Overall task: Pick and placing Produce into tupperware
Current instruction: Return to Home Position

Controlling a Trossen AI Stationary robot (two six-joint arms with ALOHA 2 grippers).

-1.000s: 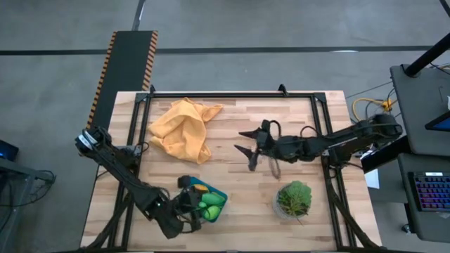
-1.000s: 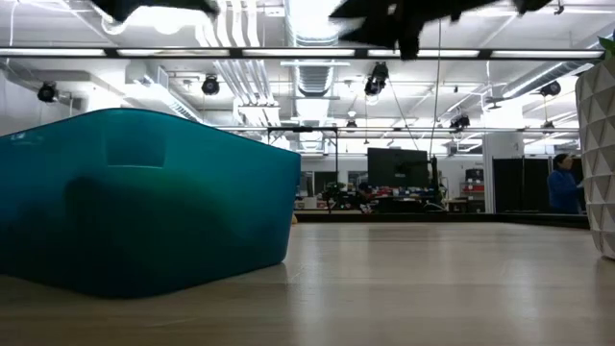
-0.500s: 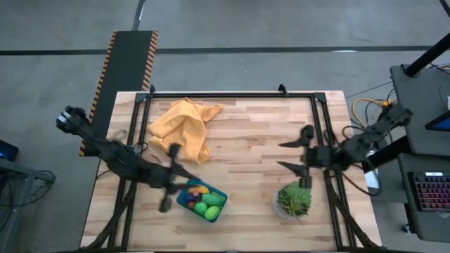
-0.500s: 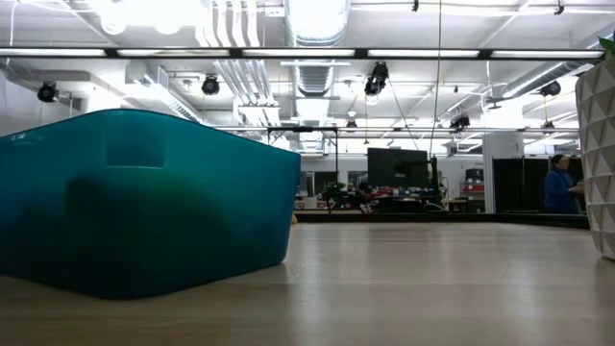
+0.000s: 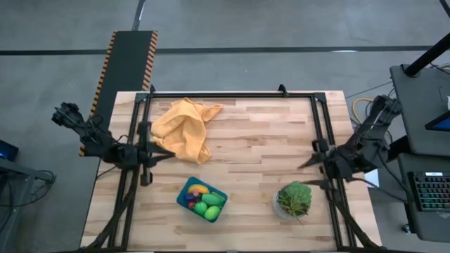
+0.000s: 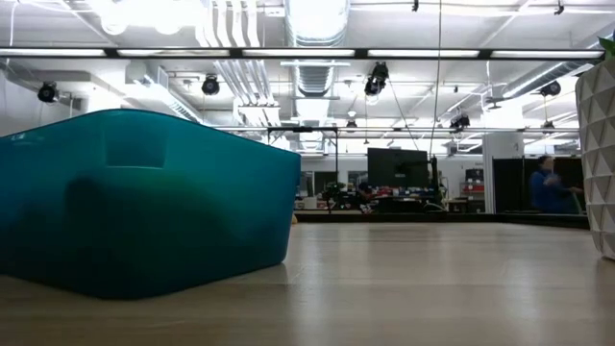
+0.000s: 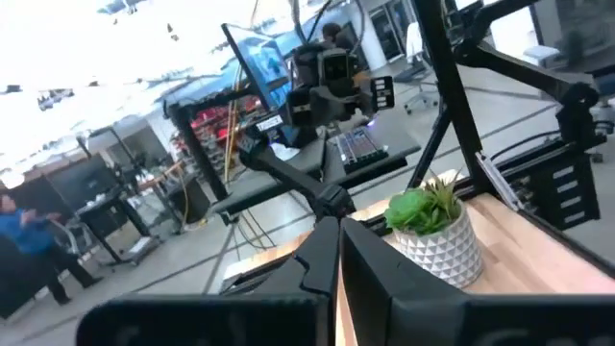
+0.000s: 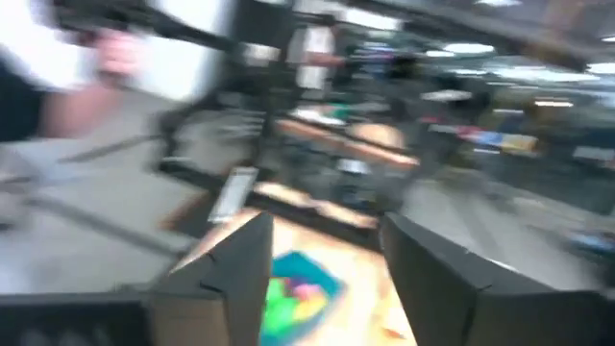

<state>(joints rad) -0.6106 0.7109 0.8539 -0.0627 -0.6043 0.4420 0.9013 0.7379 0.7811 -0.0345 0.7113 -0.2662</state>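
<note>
The teal tupperware [image 5: 219, 194] stands near the table's front edge, left of centre. It fills the left of the low view [image 6: 144, 202] and shows in the right wrist view [image 8: 325, 269]. Produce lies inside it: green ovals [image 5: 211, 204], a yellow piece [image 5: 199, 188] and a small pink piece [image 5: 190, 203]. My left gripper [image 5: 167, 153] hovers shut and empty at the table's left side, beside the orange cloth; its fingers [image 7: 336, 252] lie together. My right gripper [image 5: 306, 174] hangs open and empty by the right frame rail, just beyond the plant.
A crumpled orange-yellow cloth [image 5: 184, 130] lies at the far left. A leafy plant in a white faceted pot [image 5: 294, 199] stands near the front right, also at the low view's right edge [image 6: 602, 163]. Black frame rails [image 5: 325, 133] run along the table's sides.
My left gripper has risen from over the tupperware and swung toward the table's left edge and far side, ending by the cloth with its fingers together. My right gripper has drawn back from the table's middle toward the right edge. The tupperware has stayed put.
</note>
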